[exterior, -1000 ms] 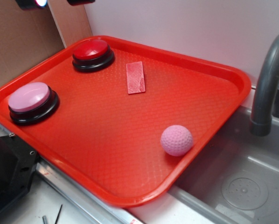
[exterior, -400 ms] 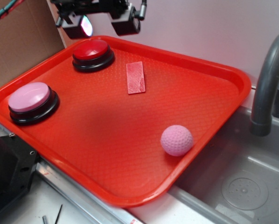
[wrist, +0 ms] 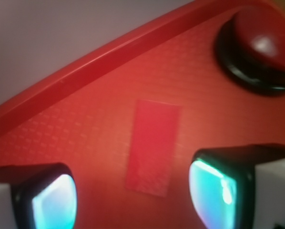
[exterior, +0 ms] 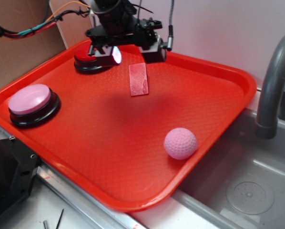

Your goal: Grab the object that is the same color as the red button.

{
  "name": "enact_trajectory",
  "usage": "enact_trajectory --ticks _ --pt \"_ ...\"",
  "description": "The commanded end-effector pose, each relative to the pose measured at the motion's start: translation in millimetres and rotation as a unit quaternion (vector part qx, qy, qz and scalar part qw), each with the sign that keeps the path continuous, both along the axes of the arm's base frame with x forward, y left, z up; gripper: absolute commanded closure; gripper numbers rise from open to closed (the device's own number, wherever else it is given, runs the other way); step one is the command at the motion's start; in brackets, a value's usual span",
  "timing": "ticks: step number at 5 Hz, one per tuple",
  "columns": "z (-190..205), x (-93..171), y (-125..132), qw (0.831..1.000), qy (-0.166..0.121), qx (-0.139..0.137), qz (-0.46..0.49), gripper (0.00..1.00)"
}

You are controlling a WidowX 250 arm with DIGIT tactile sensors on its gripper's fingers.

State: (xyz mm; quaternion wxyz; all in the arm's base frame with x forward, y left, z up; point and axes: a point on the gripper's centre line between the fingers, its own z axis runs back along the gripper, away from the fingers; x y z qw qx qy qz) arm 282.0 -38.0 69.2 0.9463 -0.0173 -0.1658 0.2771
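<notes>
A thin flat red block [exterior: 138,79] lies on the red tray [exterior: 228,76] near its far edge; in the wrist view the block [wrist: 153,146] shows lengthwise between my fingers. The red button [exterior: 87,64], a glossy dome on a black base, sits at the tray's far left corner, partly hidden behind my gripper; the wrist view has the button [wrist: 259,47] at top right. My gripper [exterior: 131,53] hangs open above the block's far end, its glowing pads [wrist: 214,193] wide apart and holding nothing.
A pink-domed button [exterior: 32,104] stands at the tray's left edge. A pink golf ball [exterior: 180,143] rests near the tray's right front. A grey sink basin [exterior: 249,191] and faucet [exterior: 273,81] lie to the right. Cardboard stands behind at left.
My gripper has come down and to the right from the top of the picture. It now hangs low over the far end of the block and covers part of the red button.
</notes>
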Motion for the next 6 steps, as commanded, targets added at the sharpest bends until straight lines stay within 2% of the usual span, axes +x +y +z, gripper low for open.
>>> enact_trajectory --ticks 1,2,3,5,6 --pt "-23 15 19 0.999 0.04 -0.019 0.015 0.0" --pt "-31 13 26 0.999 0.045 -0.024 0.017 0.0" --pt "-44 23 29 0.998 0.06 -0.022 0.001 0.0" --pt "-52 31 26 0.997 0.075 -0.008 -0.001 0.0" --pt "-42 28 22 0.998 0.06 0.007 -0.005 1.0"
